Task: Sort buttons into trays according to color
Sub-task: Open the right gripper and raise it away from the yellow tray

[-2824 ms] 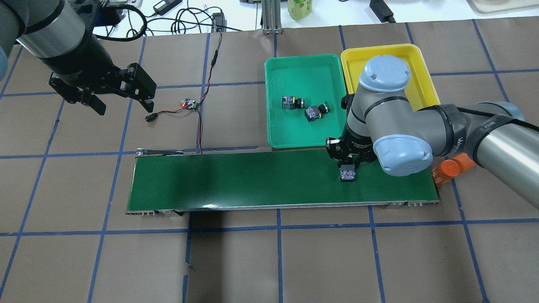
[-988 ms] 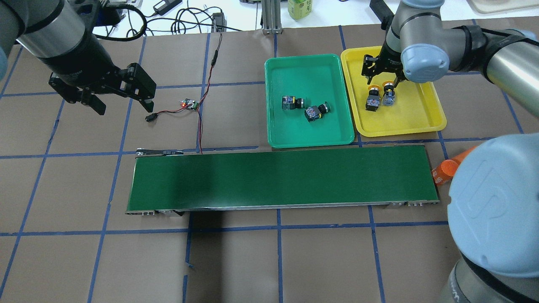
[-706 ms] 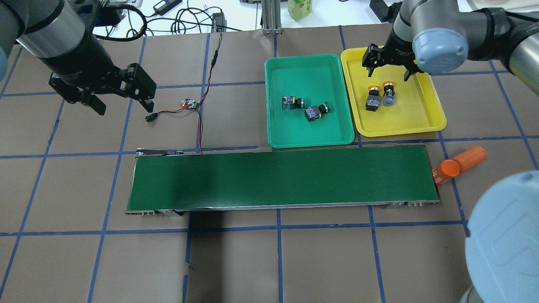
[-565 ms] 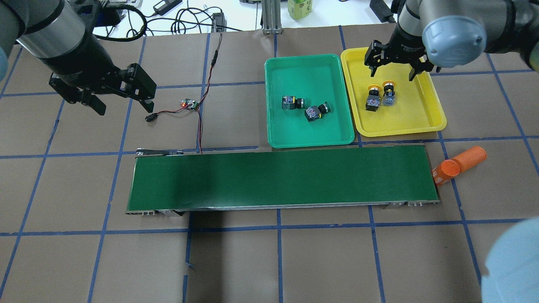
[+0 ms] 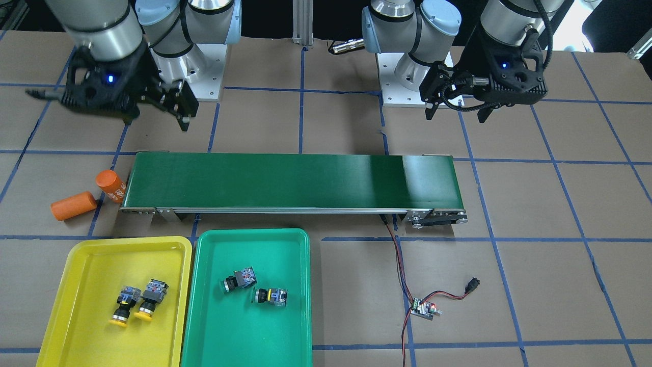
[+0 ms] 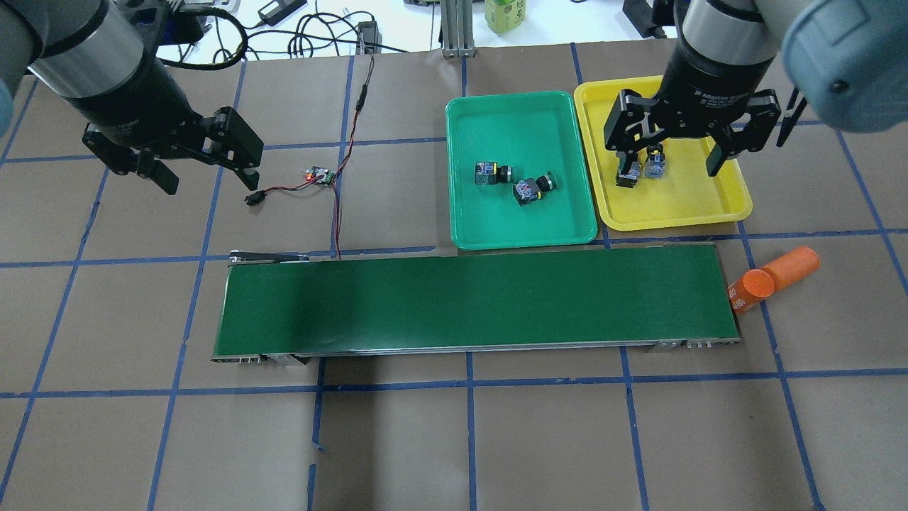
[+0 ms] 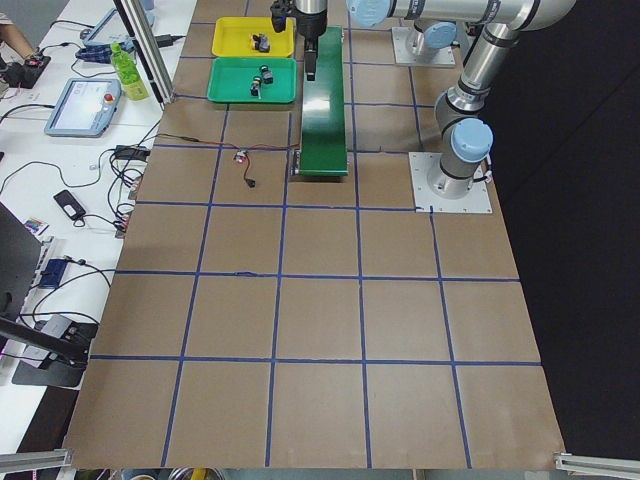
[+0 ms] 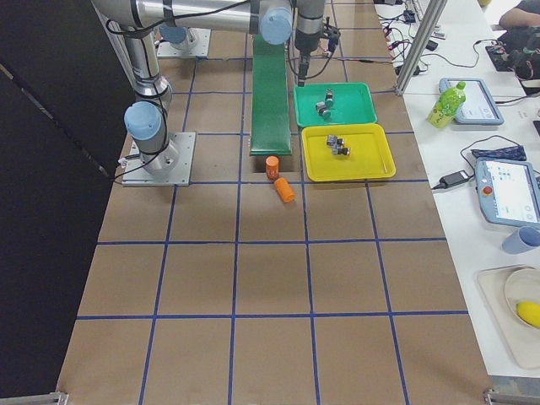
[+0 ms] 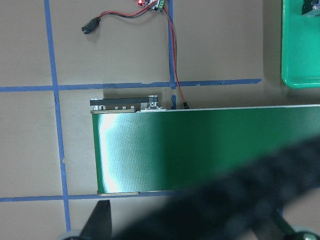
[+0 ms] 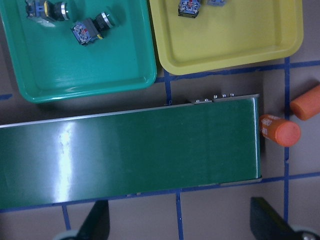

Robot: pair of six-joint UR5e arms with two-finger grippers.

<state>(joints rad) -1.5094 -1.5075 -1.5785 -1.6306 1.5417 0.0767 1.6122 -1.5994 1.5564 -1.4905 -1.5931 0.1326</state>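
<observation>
**Right gripper raised clear once all four buttons lie in their trays**

The table (image 6: 397, 440) carries a conveyor belt (image 6: 475, 301), now bare. On its far side the green tray (image 6: 496, 220) and, just to its right, the yellow tray (image 6: 681, 206) sit side by side, unmoved. The right gripper (image 6: 669, 165), low over the yellow tray a second ago, now hangs high above it, fingers spread wide and empty. The left gripper (image 6: 209, 183) hovers over the far left of the table as before, fingers wide apart, holding nothing. Two orange cylinders (image 6: 773, 273) lie off the belt's right end. Two yellow-capped buttons (image 5: 147, 298) lie side by side in the yellow tray; 2.8 s earlier the right gripper held one of them on the belt. Two green-capped buttons (image 5: 239, 279) lie close together in the green tray, unchanged. A circuit board (image 6: 319, 175) lies left of the green tray.
</observation>
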